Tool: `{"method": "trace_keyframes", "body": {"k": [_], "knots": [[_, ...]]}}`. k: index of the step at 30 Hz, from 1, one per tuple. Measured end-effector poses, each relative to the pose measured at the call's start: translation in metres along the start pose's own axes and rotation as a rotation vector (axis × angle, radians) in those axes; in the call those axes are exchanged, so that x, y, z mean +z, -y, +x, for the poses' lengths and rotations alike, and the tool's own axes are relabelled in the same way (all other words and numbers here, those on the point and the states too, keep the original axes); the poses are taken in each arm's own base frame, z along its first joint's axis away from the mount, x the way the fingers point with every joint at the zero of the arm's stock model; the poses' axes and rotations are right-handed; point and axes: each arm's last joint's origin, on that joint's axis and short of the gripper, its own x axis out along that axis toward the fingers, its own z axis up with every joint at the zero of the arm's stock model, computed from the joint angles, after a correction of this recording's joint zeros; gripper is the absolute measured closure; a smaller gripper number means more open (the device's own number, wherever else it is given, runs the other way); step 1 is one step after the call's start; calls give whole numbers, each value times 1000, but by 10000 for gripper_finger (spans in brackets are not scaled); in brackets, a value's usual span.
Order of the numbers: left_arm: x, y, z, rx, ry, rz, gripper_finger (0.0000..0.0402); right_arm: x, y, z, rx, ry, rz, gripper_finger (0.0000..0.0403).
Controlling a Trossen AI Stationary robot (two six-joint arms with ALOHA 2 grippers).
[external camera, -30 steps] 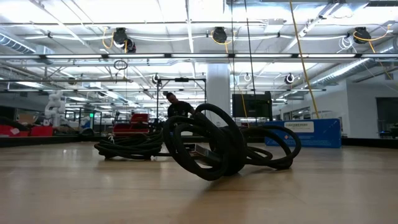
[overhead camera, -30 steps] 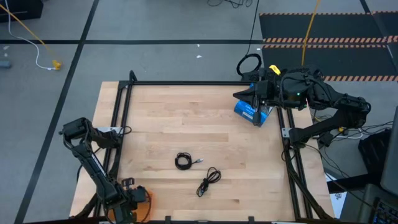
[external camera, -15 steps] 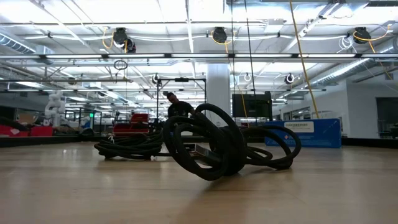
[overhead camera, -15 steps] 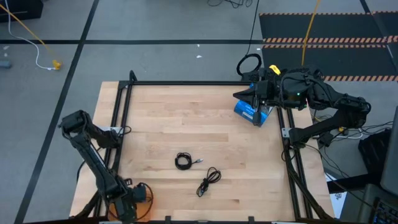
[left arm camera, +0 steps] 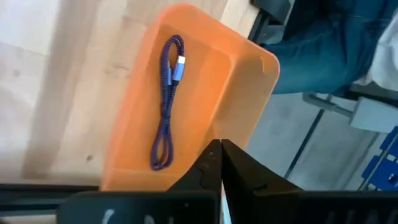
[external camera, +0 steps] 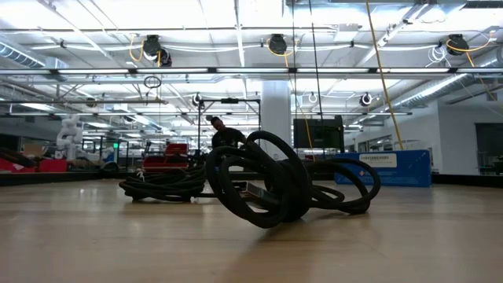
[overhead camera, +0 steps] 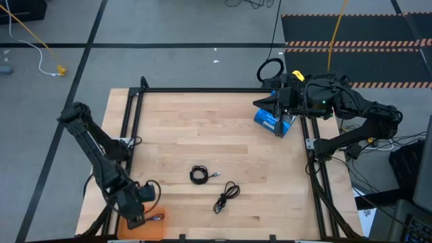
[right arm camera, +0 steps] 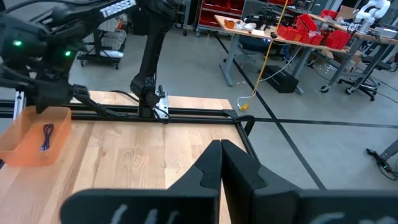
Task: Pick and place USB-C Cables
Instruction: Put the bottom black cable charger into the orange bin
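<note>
Left gripper [left arm camera: 220, 152]: clenched, empty, above orange tray [left arm camera: 249, 74] | purplish-blue cable [left arm camera: 166, 102]: in tray, just beyond fingertips | black cables: coil [overhead camera: 199, 175], bundle [overhead camera: 226, 196] mid-table | right gripper [right arm camera: 221, 155]: clenched, far corner.

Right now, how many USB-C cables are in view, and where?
3. The purplish-blue cable lies in the orange bin under the left gripper. The coiled black cable and loose black cable lie apart on the table. None seems hidden.
</note>
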Motion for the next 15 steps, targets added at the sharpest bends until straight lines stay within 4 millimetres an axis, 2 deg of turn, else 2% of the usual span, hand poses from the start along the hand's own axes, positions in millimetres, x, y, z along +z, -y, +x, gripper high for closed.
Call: {"method": "trace_keyframes", "body": {"k": [9, 15], "knots": [[16, -17, -31, -9, 77, 141, 397, 1, 0, 0, -2, 12, 3, 403], [34, -31, -44, 38, 153, 220, 399, 9, 1, 0, -8, 90, 96, 403]]}}
